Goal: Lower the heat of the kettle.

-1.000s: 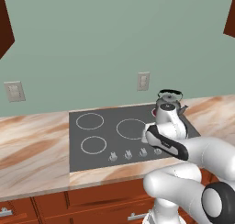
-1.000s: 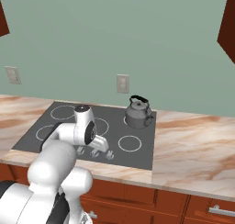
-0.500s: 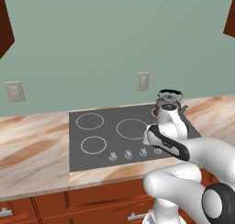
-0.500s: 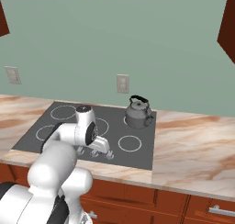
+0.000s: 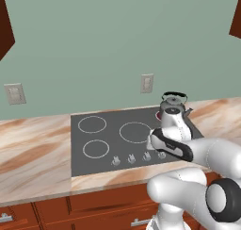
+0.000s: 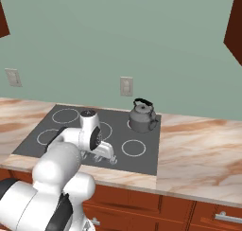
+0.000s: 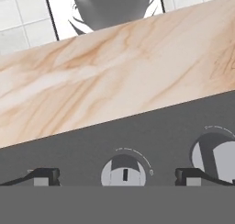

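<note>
Ahead of me a dark cooktop (image 5: 117,144) is set into a marbled tan counter (image 5: 33,153), with white burner rings (image 5: 92,124) across it and a row of small grey knobs (image 5: 131,158) along its front edge. On the pale green wall (image 5: 94,45) behind, I see a socket plate (image 5: 147,83) above the cooktop and another (image 5: 14,94) far to the left. Reddish wooden cabinets (image 6: 198,216) with metal handles (image 6: 228,217) run below the counter. Close up, one round knob (image 7: 125,171) carries a short dark mark.
</note>
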Robot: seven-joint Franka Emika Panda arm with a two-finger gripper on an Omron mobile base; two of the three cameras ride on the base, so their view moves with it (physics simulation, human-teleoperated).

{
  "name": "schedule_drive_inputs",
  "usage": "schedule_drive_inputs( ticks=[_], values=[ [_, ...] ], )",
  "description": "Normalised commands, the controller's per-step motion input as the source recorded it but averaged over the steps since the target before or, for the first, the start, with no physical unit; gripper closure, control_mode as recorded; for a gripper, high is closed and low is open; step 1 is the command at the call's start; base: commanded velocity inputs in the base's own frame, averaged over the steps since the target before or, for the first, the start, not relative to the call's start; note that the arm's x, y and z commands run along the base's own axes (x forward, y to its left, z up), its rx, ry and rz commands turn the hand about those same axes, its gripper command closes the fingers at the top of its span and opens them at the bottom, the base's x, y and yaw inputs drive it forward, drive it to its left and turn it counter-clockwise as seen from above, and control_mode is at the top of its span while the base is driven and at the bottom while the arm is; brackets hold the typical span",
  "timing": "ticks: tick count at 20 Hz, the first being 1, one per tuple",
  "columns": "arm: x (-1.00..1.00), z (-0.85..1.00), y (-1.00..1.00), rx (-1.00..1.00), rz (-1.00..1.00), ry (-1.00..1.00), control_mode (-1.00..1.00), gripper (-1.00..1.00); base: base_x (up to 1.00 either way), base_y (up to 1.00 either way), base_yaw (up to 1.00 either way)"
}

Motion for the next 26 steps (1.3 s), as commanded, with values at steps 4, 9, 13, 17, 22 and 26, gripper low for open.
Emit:
schedule_drive_inputs(
  ticks=[4, 9, 13, 17, 22, 26],
  values=[
    [0.00, -0.23, 0.08, 0.00, 0.02, 0.00, -1.00, -1.00, 0.00, 0.00, 0.00],
    [0.00, -0.25, 0.05, 0.00, 0.02, 0.00, -1.00, -1.00, 0.00, 0.00, 0.00],
    [0.00, -0.16, 0.01, 0.00, 0.02, 0.00, -1.00, -1.00, 0.00, 0.00, 0.00],
    [0.00, -0.16, 0.00, 0.00, 0.02, 0.00, -1.00, -1.00, 0.00, 0.00, 0.00],
    [0.00, -0.17, 0.03, 0.00, 0.00, 0.00, -1.00, -1.00, 0.00, 0.00, 0.00],
    [0.00, -0.20, 0.04, 0.00, 0.00, 0.00, -1.00, 1.00, 0.00, 0.00, 0.00]
  ],
)
